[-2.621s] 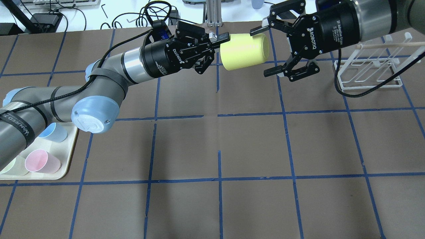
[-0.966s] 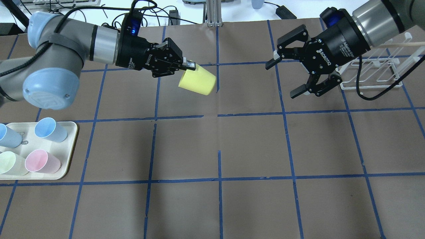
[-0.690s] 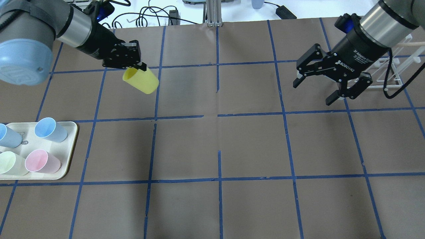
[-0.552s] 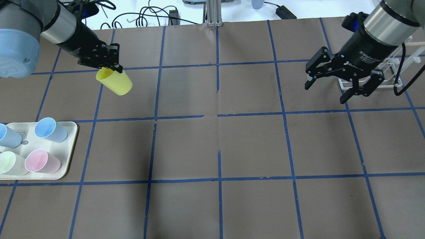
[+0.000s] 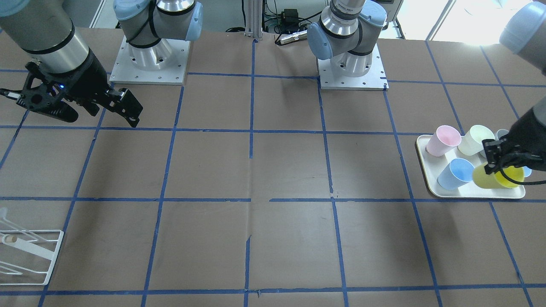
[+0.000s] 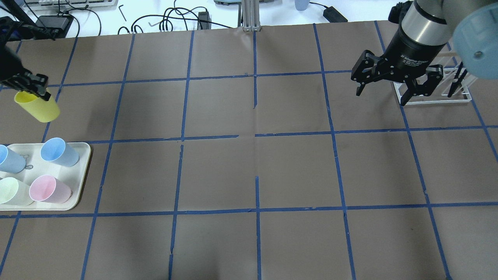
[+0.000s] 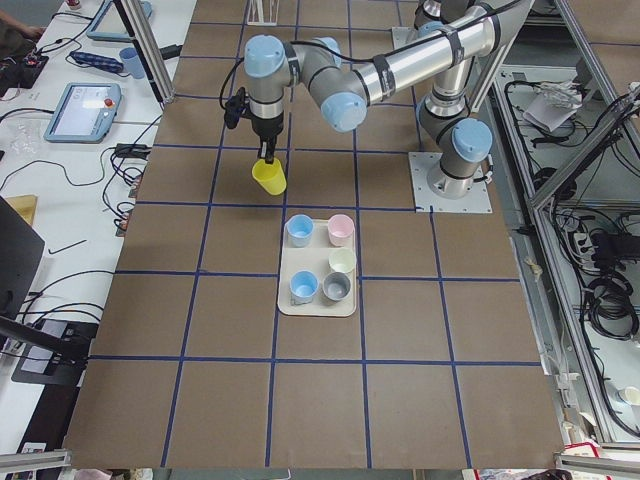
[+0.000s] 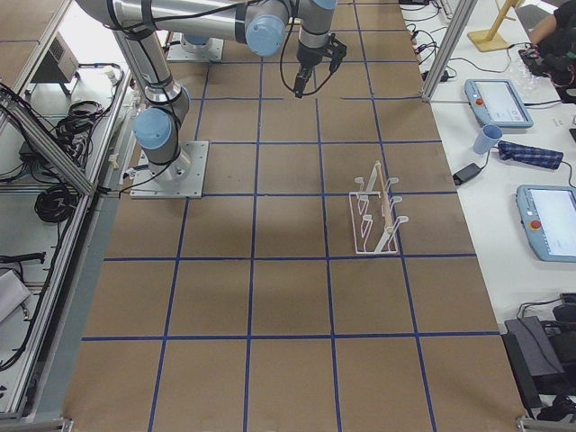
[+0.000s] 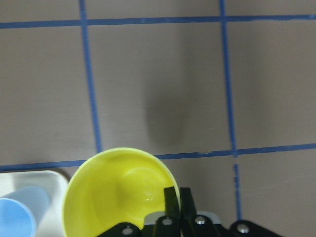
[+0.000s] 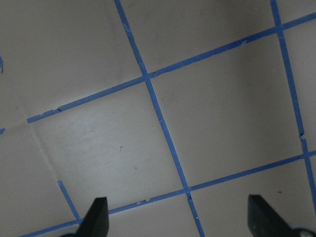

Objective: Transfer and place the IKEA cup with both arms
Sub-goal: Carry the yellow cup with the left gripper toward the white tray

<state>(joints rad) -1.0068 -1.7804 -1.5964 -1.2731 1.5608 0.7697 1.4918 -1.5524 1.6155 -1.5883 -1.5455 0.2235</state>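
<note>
ikea cup (image 6: 37, 109), rim in l fingers (image 9: 171, 198), just off tray (image 6: 80, 183) edge

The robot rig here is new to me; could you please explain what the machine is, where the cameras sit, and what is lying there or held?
Two jointed arms stand at a table. Fixed cameras look from behind the robot, from across the table and from each end; two more ride on the wrists. The left hand pinches the rim of a yellow cup, above the table near a tray of pastel cups. The right hand is open and empty. A white wire rack stands at the opposite end.
</note>
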